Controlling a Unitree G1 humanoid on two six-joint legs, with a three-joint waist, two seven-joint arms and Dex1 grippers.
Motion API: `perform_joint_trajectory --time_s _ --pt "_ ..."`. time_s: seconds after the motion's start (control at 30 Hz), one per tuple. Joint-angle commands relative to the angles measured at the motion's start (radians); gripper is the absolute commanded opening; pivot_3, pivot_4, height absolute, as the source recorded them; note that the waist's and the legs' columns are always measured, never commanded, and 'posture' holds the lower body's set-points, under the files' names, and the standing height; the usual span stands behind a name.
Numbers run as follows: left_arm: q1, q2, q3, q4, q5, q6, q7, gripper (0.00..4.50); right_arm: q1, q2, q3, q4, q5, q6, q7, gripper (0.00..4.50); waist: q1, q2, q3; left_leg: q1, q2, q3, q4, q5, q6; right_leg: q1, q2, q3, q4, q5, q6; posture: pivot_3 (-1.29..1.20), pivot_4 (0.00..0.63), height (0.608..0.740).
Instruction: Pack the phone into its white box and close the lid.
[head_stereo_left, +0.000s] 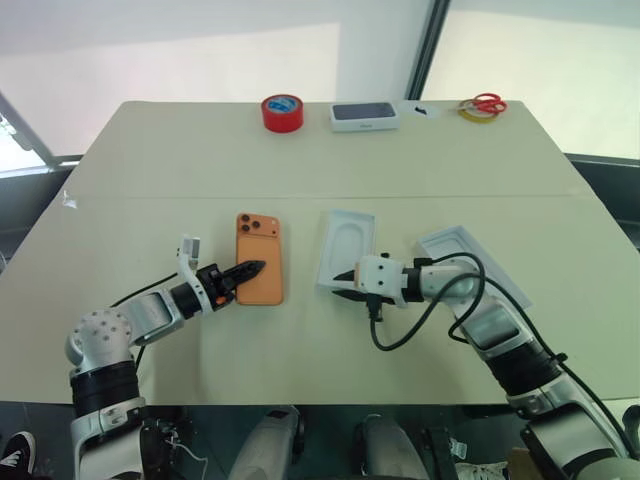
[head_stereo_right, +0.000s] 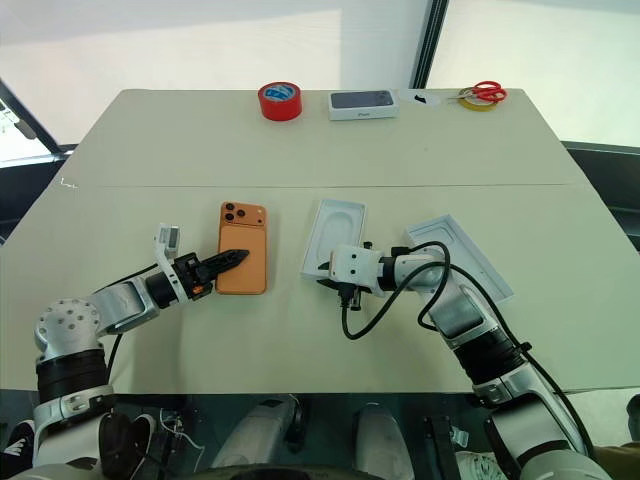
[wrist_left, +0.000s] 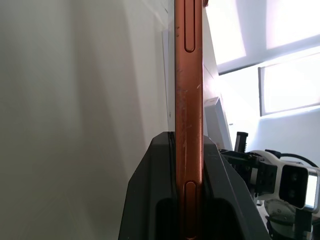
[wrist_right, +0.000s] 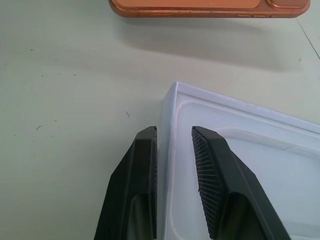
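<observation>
- Left tool (head_stereo_left: 248, 269): pinching phone (head_stereo_left: 260, 258) by its near long edge, level above bench (head_stereo_left: 150, 180).
- Phone's long axis: away from robot, parallel to box (head_stereo_left: 347, 247) lying just right of it.
- Right tool (wrist_right: 174, 165): slightly spread, straddling box's near-left wall.
- Lid (head_stereo_left: 475, 262): farthest right.

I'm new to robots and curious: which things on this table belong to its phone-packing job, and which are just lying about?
Job: orange phone, in left pincer; white lid on the right; moulded insert at right pincer.
Lying about: red tape roll, dark-topped box, scissors, yellow tape ring.
</observation>
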Motion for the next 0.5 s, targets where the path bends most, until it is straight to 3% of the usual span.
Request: perform_joint_trajectory --time_s 0.03,0.1,0.23,0.5 --pt "-0.021 0.000 0.008 -0.048 -0.045 -0.002 0.000 0.00 0.008 -0.007 -0.011 -0.016 0.008 0.004 0.003 1.12 0.000 0.000 0.000 0.000 0.000 0.000 0.000 0.000 0.000 0.000 0.000 0.000 0.000 0.000 0.000 0.00 0.150 0.740" --pt "-0.019 -0.002 0.007 -0.052 -0.048 -0.002 0.003 0.00 0.009 -0.006 -0.010 -0.019 0.014 0.018 0.012 1.12 0.000 0.000 0.000 0.000 0.000 0.000 0.000 0.000 0.000 0.000 0.000 0.000 0.000 0.000 0.000 0.00 0.150 0.740" --pt "-0.018 -0.003 0.012 -0.055 -0.064 0.003 0.004 0.00 0.007 -0.011 -0.008 -0.017 -0.007 0.014 0.000 0.04 0.000 0.000 0.000 0.000 0.000 0.000 0.000 0.000 0.000 0.000 0.000 0.000 0.000 0.000 0.000 0.00 0.150 0.740" --pt "-0.066 -0.003 0.051 -0.045 -0.181 0.012 0.078 0.00 0.064 -0.043 -0.019 -0.156 0.047 0.071 0.047 0.04 0.003 -0.001 0.001 0.000 0.000 0.000 0.000 0.000 0.000 0.000 0.000 0.000 0.000 0.000 0.000 0.00 0.150 0.740"
